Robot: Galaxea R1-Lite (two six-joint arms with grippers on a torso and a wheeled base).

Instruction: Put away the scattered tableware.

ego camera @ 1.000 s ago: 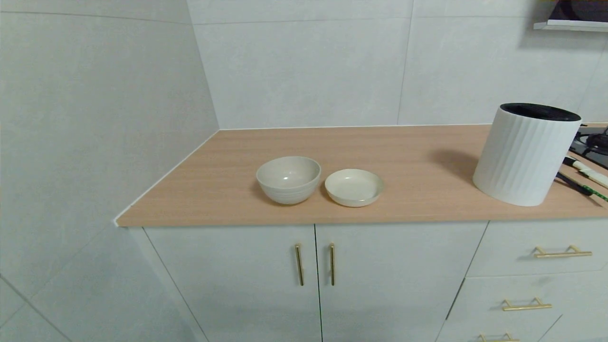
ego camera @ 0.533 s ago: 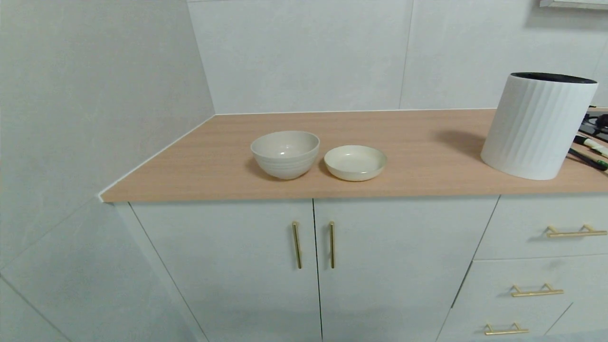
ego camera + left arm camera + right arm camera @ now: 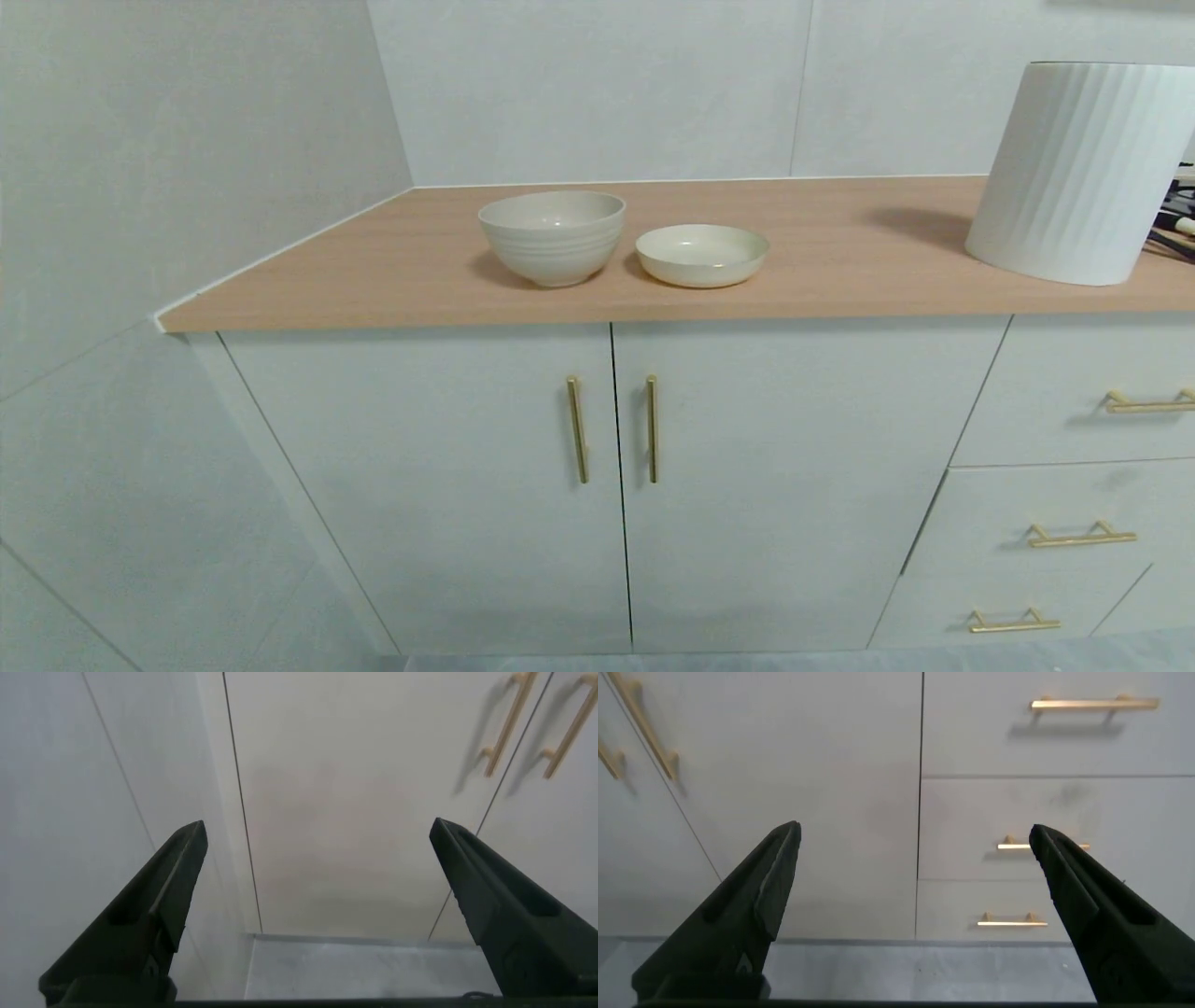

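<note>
The bowl [image 3: 552, 236] and dish [image 3: 702, 254] sit upright, mouths up, side by side on the counter [image 3: 840, 271], with the bowl on the left. The left gripper [image 3: 318, 835] and right gripper [image 3: 915, 838] are spread wide and empty, low before the cabinet doors [image 3: 448, 485].

The left tool [image 3: 318, 831] faces a pale cabinet door [image 3: 355, 812], its two dark fingers [image 3: 168, 896] spread wide with nothing between them. Beyond the fingers, a strip of grey floor [image 3: 346, 957] meets the foot of the cabinet. Two brass handles [image 3: 500, 723] flank the seam where this door meets its neighbour (both are cut off at the frame's edge). On the door's other side, past a narrow upright panel, stands a plain pale wall [image 3: 75, 784].
</note>
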